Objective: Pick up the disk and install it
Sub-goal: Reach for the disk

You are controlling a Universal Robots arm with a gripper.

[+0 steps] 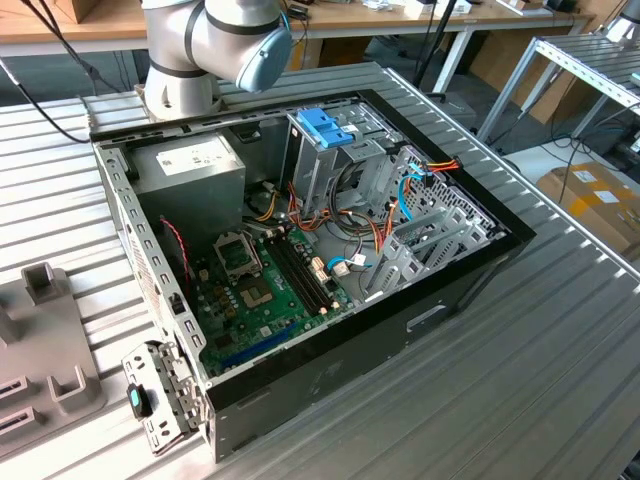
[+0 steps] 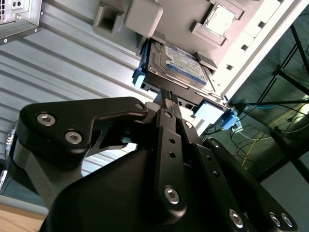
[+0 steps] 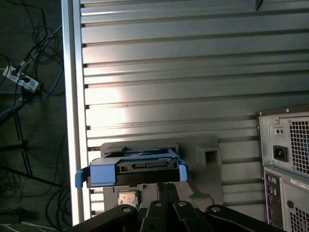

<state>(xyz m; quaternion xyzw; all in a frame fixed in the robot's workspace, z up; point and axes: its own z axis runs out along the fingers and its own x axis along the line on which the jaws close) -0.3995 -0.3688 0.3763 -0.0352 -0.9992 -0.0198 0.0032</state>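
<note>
The disk (image 2: 179, 64) is a silver-grey drive with a white and blue label in a light-blue carrier. It lies by a grey holder (image 2: 183, 19) at the edge of the ribbed table. In the first wrist view the disk (image 3: 133, 170) shows its dark connector end. My gripper (image 2: 166, 94) is shut, its fingers pressed together with nothing between them. Its tips sit at the middle of that connector end, and I cannot tell whether they touch it. In the exterior view the open computer case (image 1: 330, 330) has a tall metal drive cage (image 1: 335, 165) with a blue latch on top.
A processor chip (image 2: 218, 20) rests on the grey holder beside the disk. The table edge (image 3: 72, 121) runs close to the disk, with cables on the floor beyond it. The back of the computer case (image 3: 287, 164) stands nearby. More of the grey holder (image 1: 40, 340) lies at the exterior view's left.
</note>
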